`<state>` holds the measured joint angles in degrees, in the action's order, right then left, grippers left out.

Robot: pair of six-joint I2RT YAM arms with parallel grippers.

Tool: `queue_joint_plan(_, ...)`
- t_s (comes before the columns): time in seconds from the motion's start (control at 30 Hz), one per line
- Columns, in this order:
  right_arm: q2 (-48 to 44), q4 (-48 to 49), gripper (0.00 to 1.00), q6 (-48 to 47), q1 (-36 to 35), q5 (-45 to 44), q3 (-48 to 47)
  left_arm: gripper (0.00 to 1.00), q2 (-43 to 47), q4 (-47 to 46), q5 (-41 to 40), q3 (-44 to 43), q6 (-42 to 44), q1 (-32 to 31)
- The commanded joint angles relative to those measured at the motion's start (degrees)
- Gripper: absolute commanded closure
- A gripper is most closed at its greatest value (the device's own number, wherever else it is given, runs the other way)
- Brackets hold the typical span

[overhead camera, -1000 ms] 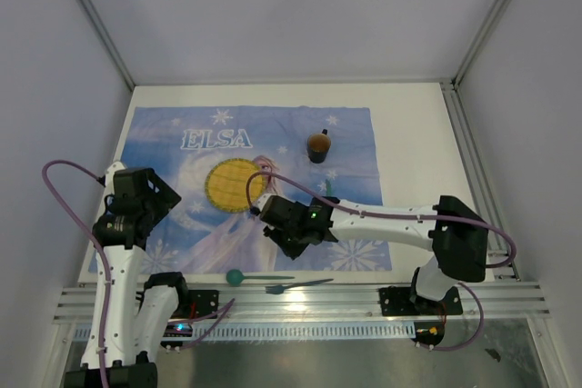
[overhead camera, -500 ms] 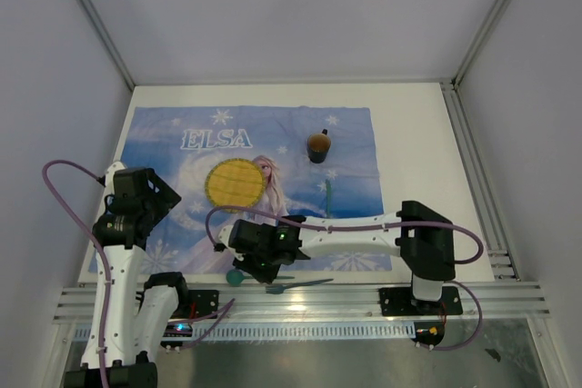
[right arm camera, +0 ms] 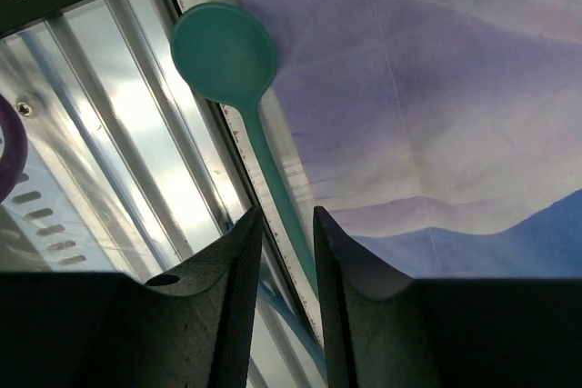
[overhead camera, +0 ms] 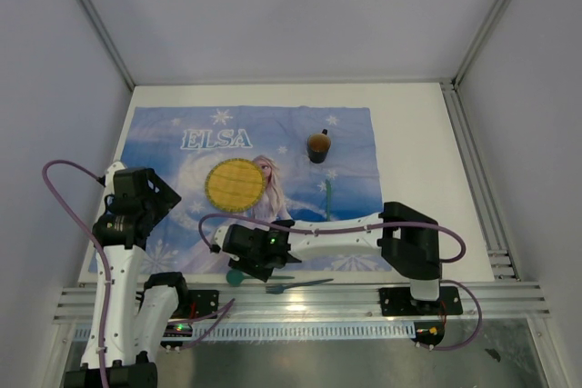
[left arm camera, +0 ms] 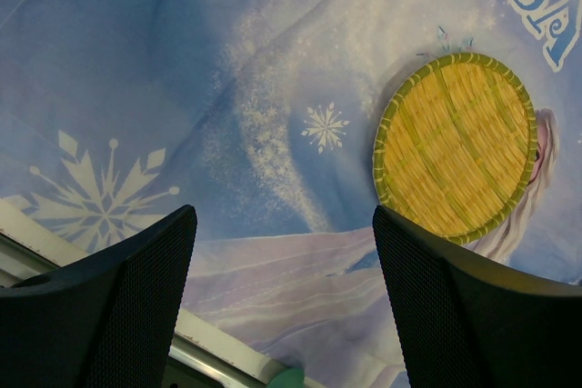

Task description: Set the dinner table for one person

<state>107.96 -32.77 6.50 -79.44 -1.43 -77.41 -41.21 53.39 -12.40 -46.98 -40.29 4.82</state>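
One cloth [overhead camera: 173,170]: blue, printed, flat on the worktop [overhead camera: 414,134].
Worktop: white, framed by silver rails, beneath the cloth and most of the tableware.
Left tool [left arm camera: 282,252]: fingers wide apart, empty, above the cloth, left of the straw mat [overhead camera: 235,184].
Right tool [right arm camera: 287,224]: fingers narrowly apart, astride the spoon [right arm camera: 223,52] handle, not clamped on it.
Spoon: green, along the cloth's near edge by the rail, bowl to the left.
Fork [overhead camera: 296,285]: just right of the spoon, near edge.
Cup [overhead camera: 318,145]: upright on the cloth, far side.
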Motion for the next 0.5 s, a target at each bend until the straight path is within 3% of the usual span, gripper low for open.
queue_joint_plan(0.0, 1.37, 2.54, 0.66, -1.32, -0.19, -2.00, -0.29, 0.19, 0.61, -1.35, -0.16, -0.92, 0.04, -0.25)
queue_joint_plan(0.47, 1.81, 2.89, 0.66, -1.23, -0.28, 4.15, 0.76, 0.19, -0.18, -1.71, 0.27, -0.92, 0.04, -0.25)
